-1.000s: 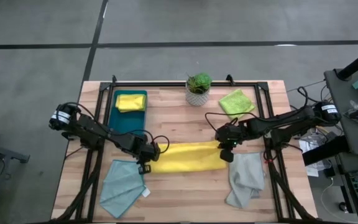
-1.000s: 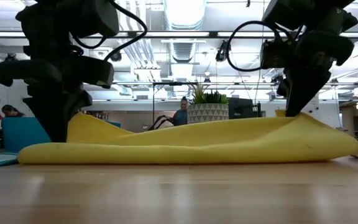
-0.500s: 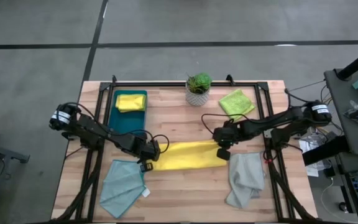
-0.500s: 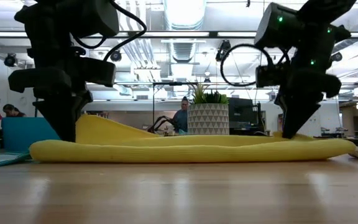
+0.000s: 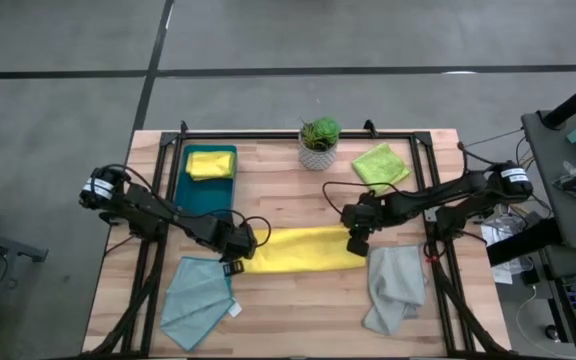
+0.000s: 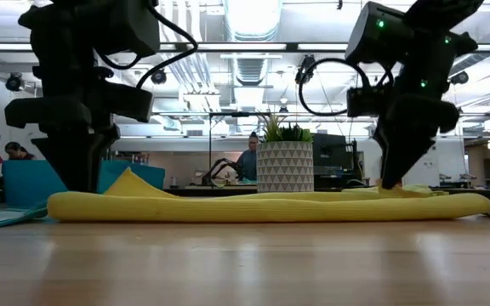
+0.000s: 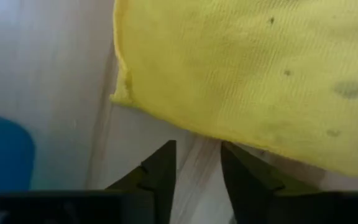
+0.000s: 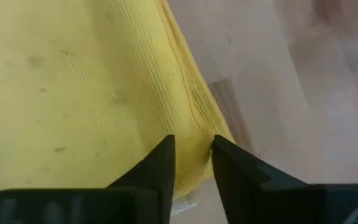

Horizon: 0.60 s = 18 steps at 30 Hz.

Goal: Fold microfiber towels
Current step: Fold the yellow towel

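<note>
Wooden worktop [image 5: 288, 180] holds five towels: one long folded yellow towel [image 5: 303, 250] dead centre, a second yellow one [image 5: 209, 163] in the teal tray [image 5: 193, 192] at 10 o'clock, a lime one [image 5: 380, 164] at 2, a grey one [image 5: 395, 287] at 4, a teal one [image 5: 198, 291] at 8. Left pincer [image 5: 231, 262] and right pincer [image 5: 357, 241] sit at its two ends, both released, fingers parted, nothing gripped. One potted plant [image 5: 319, 142] at 12.

The wooden table [image 5: 278, 300] bears towels [image 5: 303, 250], a tray [image 5: 206, 190] and a plant pot [image 5: 318, 155].
</note>
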Each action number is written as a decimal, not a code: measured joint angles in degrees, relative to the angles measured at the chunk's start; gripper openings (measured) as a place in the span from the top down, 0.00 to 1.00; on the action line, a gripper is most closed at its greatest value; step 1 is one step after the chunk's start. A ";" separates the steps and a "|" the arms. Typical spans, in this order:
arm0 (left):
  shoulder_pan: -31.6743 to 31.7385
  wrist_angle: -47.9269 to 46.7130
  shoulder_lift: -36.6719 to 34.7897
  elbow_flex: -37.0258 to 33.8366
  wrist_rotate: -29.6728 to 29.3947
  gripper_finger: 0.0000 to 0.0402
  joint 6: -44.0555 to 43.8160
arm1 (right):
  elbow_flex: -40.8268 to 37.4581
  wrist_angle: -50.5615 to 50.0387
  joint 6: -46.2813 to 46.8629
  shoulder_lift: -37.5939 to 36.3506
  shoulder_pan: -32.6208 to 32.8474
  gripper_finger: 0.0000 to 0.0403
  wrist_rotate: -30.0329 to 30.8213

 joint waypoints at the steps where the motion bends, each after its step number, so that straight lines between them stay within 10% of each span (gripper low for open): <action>1: 0.00 -0.69 -0.05 0.46 0.02 0.69 0.00 | 0.36 -0.93 0.00 -0.42 0.00 0.73 0.01; 18: -0.02 3.66 -2.82 3.79 -3.97 0.67 5.61 | 0.77 -3.38 1.60 -2.94 0.02 0.75 2.98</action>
